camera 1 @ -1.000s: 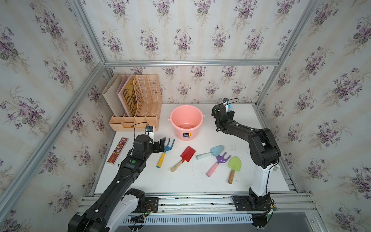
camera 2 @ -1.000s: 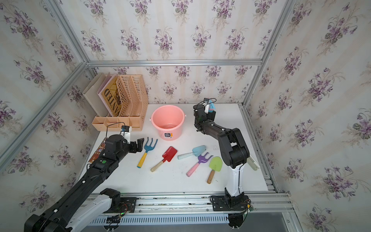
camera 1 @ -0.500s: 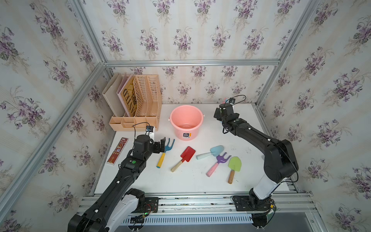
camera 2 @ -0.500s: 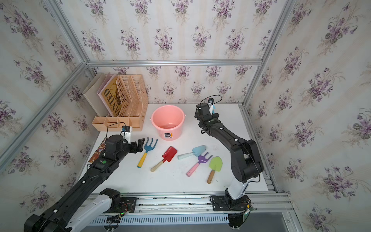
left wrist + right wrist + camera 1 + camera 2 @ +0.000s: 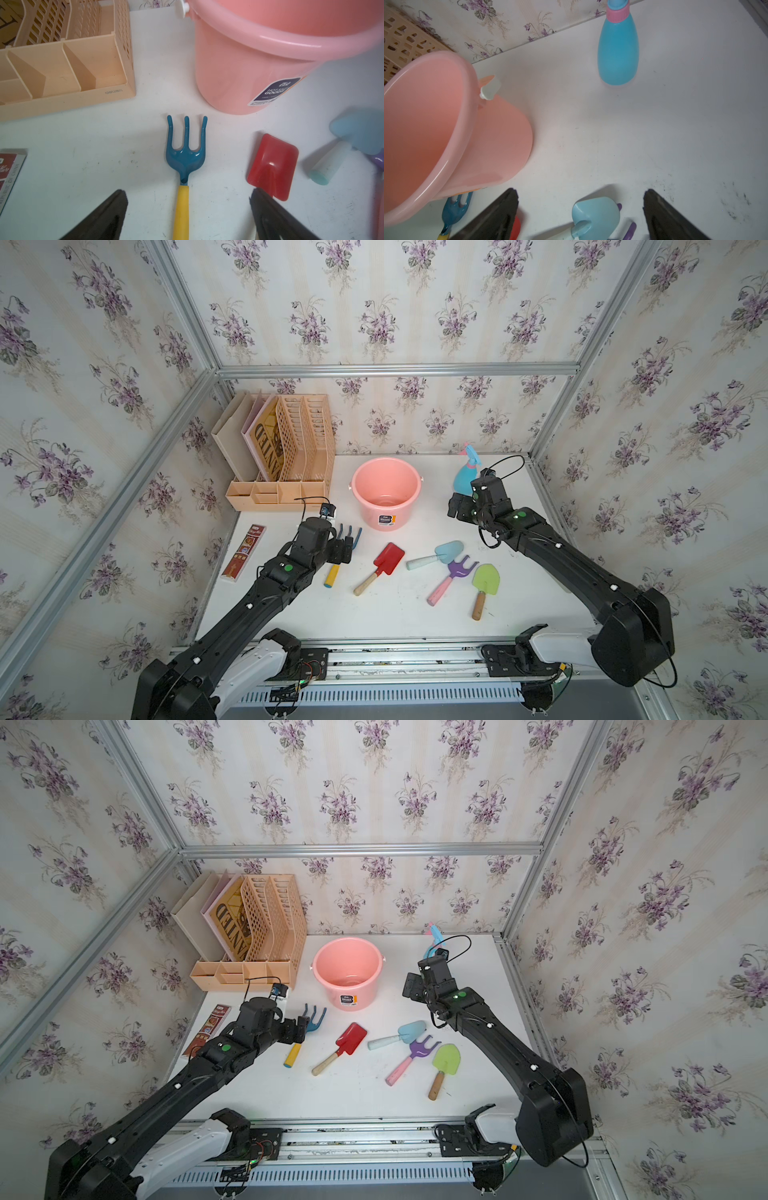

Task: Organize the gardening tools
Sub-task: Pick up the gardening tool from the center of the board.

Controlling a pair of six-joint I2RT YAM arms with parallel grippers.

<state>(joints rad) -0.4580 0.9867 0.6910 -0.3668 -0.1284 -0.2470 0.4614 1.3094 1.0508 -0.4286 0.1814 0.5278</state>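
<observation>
White table (image 5: 374, 614): R gripper (image 5: 459, 507) has pulled back from spray bottle (image 5: 462, 481), now just right of pink bucket (image 5: 365, 506), fingers spread, empty. L gripper (image 5: 348, 549) shifted slightly, fingers released, astride blue fork (image 5: 185, 153) front-left of bucket.

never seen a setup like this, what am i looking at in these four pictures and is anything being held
Two black robot arms stand at a white table, each ending in a two-fingered gripper. The wide pictures come from two overhead cameras; the close-ups from cameras on the wrists. On the table lie a blue fork, red trowel, light-blue trowel, purple fork and green trowel; behind stand a pink bucket, blue spray bottle and beige file organizer. Nothing is held: the left gripper is open over the blue fork's handle, the right gripper open between bucket and bottle.
</observation>
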